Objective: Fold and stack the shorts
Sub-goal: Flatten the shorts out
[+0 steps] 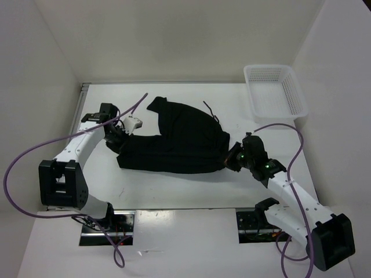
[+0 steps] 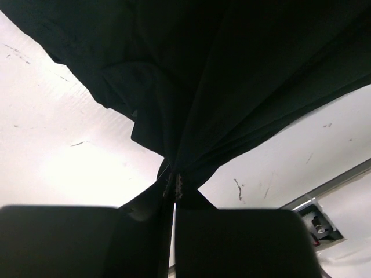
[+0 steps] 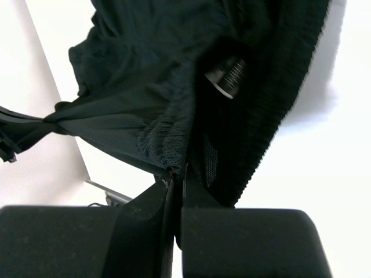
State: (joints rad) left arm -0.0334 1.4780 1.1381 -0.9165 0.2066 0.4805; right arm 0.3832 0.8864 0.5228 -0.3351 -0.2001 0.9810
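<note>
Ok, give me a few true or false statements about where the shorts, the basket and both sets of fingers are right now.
1. The left fingers are shut on the shorts. True.
2. The shorts are inside the white mesh basket. False: they lie on the table, outside it.
3. The right fingers are open, clear of the fabric. False: they are shut on the shorts' edge.
4. The basket stands at the table's far right corner. True.

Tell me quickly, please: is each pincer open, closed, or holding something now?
Left pincer: closed, holding the left end of the black shorts.
Right pincer: closed, holding the right end of the black shorts.
</note>
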